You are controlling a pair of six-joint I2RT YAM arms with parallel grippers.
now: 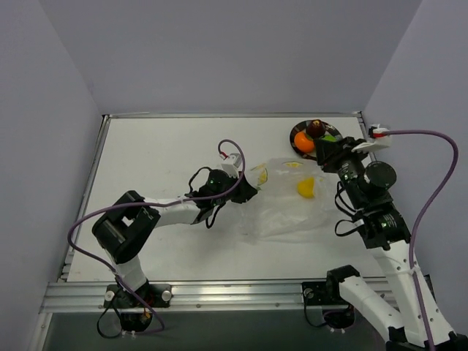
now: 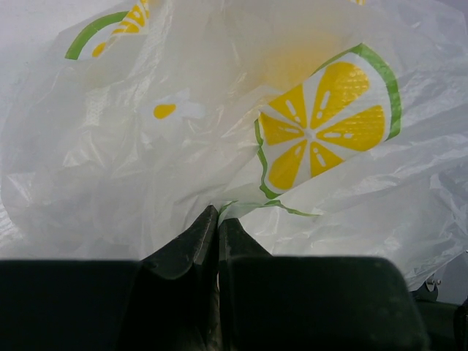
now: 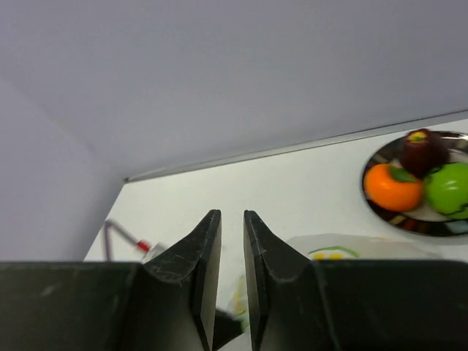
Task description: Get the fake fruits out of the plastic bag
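Observation:
The plastic bag (image 1: 289,208) lies wrinkled on the table, printed with lemon slices. A yellow fruit (image 1: 306,188) shows through it near its right side. My left gripper (image 1: 246,189) is shut on the bag's left edge; in the left wrist view its jaws (image 2: 218,213) pinch a fold of the film (image 2: 219,110). An orange fruit (image 1: 305,144), a dark red one (image 1: 316,129) and a green one (image 1: 330,137) sit on the dark-rimmed plate (image 1: 294,134). My right gripper (image 1: 327,153) hovers just in front of the plate, jaws slightly parted and empty (image 3: 232,213).
The plate with its fruits also shows in the right wrist view (image 3: 409,223), to the right of the fingers. The table's back edge rail (image 1: 234,115) and the grey walls close in the space. The left arm's cable (image 1: 232,150) loops above its gripper.

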